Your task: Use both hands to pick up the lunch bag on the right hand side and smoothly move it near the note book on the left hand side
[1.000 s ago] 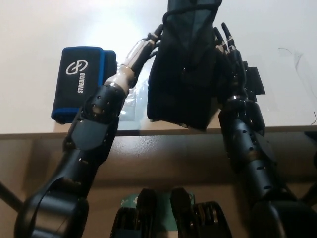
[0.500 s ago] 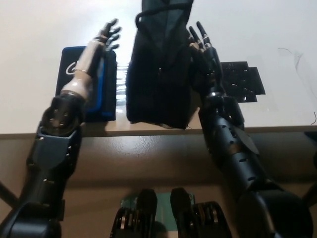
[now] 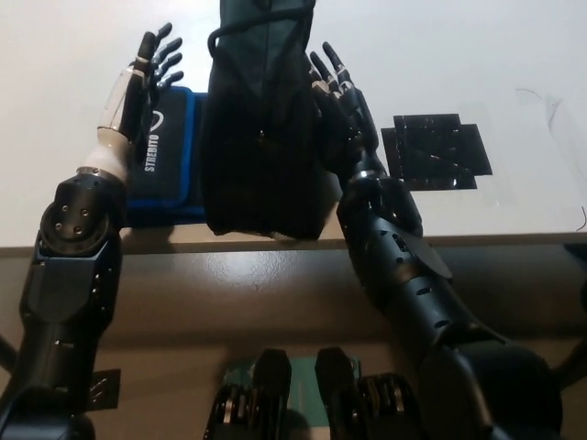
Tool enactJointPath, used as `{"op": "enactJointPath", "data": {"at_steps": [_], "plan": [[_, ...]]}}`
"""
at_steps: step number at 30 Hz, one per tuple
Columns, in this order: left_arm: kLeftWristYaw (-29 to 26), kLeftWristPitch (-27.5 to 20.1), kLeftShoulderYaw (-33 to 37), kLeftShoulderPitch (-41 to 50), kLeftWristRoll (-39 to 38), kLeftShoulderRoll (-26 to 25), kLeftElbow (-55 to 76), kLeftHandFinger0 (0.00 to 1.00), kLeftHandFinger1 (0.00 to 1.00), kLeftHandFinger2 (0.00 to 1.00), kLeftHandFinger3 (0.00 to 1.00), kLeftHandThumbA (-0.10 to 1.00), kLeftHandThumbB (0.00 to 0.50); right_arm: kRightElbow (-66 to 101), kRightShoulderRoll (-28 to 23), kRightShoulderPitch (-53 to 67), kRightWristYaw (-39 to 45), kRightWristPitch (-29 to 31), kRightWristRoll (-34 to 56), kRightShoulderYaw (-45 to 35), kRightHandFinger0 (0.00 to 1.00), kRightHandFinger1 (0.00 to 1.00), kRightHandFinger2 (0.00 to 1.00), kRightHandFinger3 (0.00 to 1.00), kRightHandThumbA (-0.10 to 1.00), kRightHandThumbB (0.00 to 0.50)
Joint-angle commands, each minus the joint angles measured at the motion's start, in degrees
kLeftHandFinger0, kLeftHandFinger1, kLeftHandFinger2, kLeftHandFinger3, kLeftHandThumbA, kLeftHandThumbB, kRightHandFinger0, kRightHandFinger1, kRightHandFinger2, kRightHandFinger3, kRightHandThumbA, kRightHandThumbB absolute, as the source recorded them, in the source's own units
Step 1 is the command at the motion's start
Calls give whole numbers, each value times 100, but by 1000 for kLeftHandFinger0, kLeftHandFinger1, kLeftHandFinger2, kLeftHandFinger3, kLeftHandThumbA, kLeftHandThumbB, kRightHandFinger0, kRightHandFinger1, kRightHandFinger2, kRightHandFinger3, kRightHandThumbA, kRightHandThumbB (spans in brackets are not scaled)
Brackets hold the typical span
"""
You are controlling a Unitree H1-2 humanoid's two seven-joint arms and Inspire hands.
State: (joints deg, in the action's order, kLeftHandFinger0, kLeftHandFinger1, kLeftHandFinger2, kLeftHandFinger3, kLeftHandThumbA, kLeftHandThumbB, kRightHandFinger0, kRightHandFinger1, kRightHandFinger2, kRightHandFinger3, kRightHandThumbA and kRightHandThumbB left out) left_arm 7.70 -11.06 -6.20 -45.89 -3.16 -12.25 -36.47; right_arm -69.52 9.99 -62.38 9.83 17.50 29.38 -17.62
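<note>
The black lunch bag [image 3: 261,119] stands upright at the middle of the white table [image 3: 514,55], its left side overlapping the blue-edged black notebook [image 3: 163,156] with white lettering. My right hand [image 3: 336,99] lies flat against the bag's right side, fingers stretched out and apart. Over the notebook's far left corner my left hand [image 3: 152,57] hangs with fingers spread, apart from the bag and holding nothing. The bag's top runs out of the picture.
A square of black tape [image 3: 436,151] marks the table to the right of the bag. The table's front edge [image 3: 514,238] runs across the middle of the picture. A thin cable [image 3: 550,101] lies at the far right.
The bag has slid left to beside the notebook, with my right hand against it. My left hand has come off the bag and swung left over the notebook.
</note>
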Motion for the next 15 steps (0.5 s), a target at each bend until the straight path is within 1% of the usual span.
{"op": "enactJointPath", "data": {"at_steps": [1,2,3,4,6,7,9,11,13,15], "plan": [[48,1,-57,-112,-149,-142,239,1000,1000,1000,1000,1000,316,-134,197,-500,207,215,-106,49,1000,1000,1000,1000,1000,227],[50,2,-55,-113,-151,-145,240,1000,1000,1000,1000,1000,317,-155,202,-512,202,211,-107,45,1000,1000,1000,1000,1000,227],[40,6,-53,-106,-144,-149,253,1000,1000,1000,1000,1000,304,-177,213,-524,203,208,-127,58,1000,1000,1000,1000,1000,224],[28,8,-50,-105,-136,-154,260,1000,1000,1000,1000,1000,305,-211,218,-541,219,219,-155,80,1000,1000,1000,1000,1000,225],[35,-8,-60,-115,-174,-146,228,1000,1000,1000,1000,1000,317,-238,235,-551,223,242,-198,106,1000,1000,1000,1000,1000,217],[35,-8,-62,-121,-183,-145,220,1000,1000,1000,1000,1000,317,-244,235,-560,226,230,-199,106,1000,1000,1000,1000,1000,219],[-9,-4,-50,-116,-148,-139,212,1000,1000,1000,1000,1000,343,-255,225,-559,223,230,-208,106,1000,1000,1000,1000,1000,224],[-23,-10,-38,-120,-132,-133,191,1000,1000,1000,1000,1000,349,-262,194,-542,262,252,-219,107,1000,1000,1000,1000,1000,225],[-18,-52,-29,-121,-124,-133,157,1000,1000,1000,1000,1000,322,-220,136,-495,280,279,-217,96,1000,1000,1000,1000,1000,217],[-5,-59,-25,-91,-128,-134,215,1000,1000,1000,1000,1000,304,-134,8,-379,171,559,-448,248,1000,1000,1000,1000,1000,227]]}}
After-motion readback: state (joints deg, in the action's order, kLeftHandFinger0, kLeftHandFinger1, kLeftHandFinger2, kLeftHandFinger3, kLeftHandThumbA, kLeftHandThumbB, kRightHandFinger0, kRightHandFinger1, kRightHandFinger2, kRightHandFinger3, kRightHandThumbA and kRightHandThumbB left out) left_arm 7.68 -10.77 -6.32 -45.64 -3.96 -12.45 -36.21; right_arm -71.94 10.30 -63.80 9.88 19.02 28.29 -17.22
